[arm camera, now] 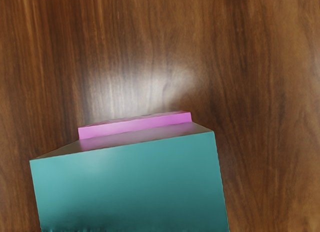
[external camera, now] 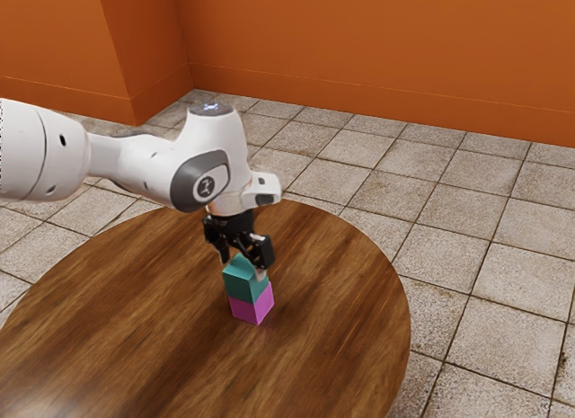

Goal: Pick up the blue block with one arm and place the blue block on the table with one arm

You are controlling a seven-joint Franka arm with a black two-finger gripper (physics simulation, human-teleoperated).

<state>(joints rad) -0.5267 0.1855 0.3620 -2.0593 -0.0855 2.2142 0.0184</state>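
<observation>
The blue block (external camera: pixel 241 287) is directly below the end effector (external camera: pixel 243 267), whose grip I can't tell.

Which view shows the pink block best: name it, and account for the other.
The exterior view: there the pink block shows two side faces, beneath the blue-green block. The wrist view gives just a narrow pink strip past the blue-green block's edge; most of the pink block is hidden.

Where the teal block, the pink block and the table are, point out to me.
Teal block (arm camera: pixel 127 182): wrist view, its top face.
Pink block (external camera: pixel 245 310): exterior view, a side face.
Table (external camera: pixel 135 319): exterior view, bare wood of its top.
</observation>
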